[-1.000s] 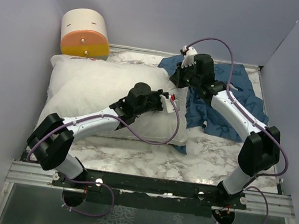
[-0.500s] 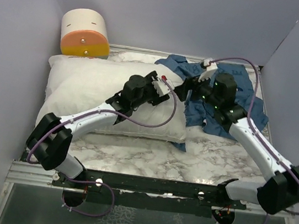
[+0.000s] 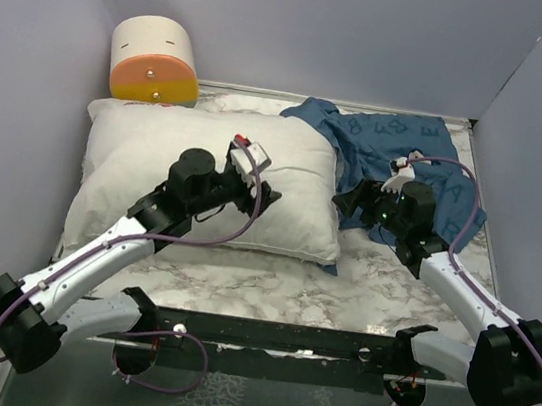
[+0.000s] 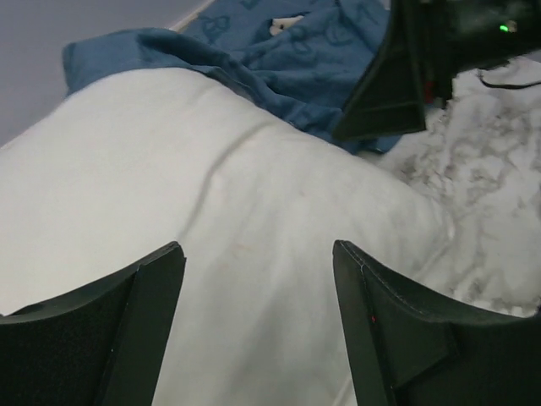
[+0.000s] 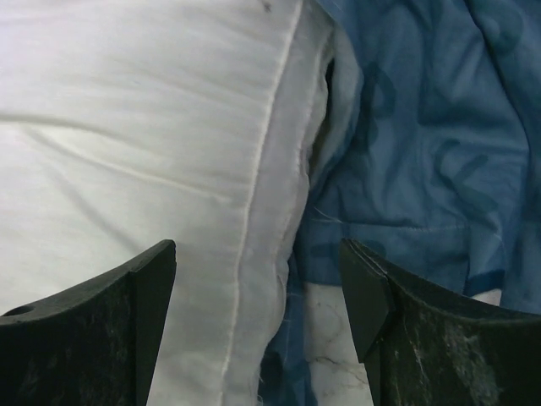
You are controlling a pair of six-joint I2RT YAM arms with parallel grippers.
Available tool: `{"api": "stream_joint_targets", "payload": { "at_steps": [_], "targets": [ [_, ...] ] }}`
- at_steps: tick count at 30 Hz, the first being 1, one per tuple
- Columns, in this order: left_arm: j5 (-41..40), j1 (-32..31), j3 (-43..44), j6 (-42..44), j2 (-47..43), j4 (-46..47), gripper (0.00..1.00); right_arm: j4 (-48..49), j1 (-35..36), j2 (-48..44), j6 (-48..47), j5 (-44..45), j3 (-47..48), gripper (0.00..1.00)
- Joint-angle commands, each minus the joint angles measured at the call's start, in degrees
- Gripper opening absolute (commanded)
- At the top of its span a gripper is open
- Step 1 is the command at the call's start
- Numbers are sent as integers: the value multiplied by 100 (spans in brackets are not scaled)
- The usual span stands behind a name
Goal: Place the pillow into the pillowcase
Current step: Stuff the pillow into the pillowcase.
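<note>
Pillow (image 3: 127, 152) lies against crumpled pillowcase (image 3: 431, 145); both jaws stand apart

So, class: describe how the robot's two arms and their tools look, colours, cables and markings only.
The left arm and right arm have white links with bulky black joints; a purple cable loops along each. The left tool and right tool each have two broad black fingers. A green light glows on the right wrist.
</note>
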Motion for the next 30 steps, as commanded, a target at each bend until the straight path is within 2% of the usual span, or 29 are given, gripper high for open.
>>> {"api": "stream_joint_targets", "payload": {
  "at_steps": [1,5,8,11,15,19,24,27,30],
  "targets": [
    [1105,-557,-1014,-472,-910,564,73,748,-305,-128,615,-91,-468,76],
    [-565,-2269,-1634,785,-1231,821,74,849,-405,-21,774,-111,-701,75],
    [-1900,-3372,-1793,2004,-830,893,81,931,-416,68,852,-117,-846,73],
    [-3089,-3988,-1801,3235,-119,1116,86,941,-439,118,858,-59,-917,71],
    [-3680,-4020,-1646,4505,847,1533,92,1013,-496,281,861,-117,-949,70],
    [-3778,-3914,-1354,5488,1582,2044,94,1215,-596,477,1038,-252,-1082,70],
    [-3573,-3533,-1206,6080,2369,2545,94,1418,-688,607,1264,-317,-1170,69],
    [-3772,-3283,-1202,6318,2804,3136,93,1473,-697,689,1295,-394,-1127,62],
    [-4064,-3012,-1087,6344,3156,3419,88,1518,-702,781,1306,-470,-1060,57]
  ]
}}
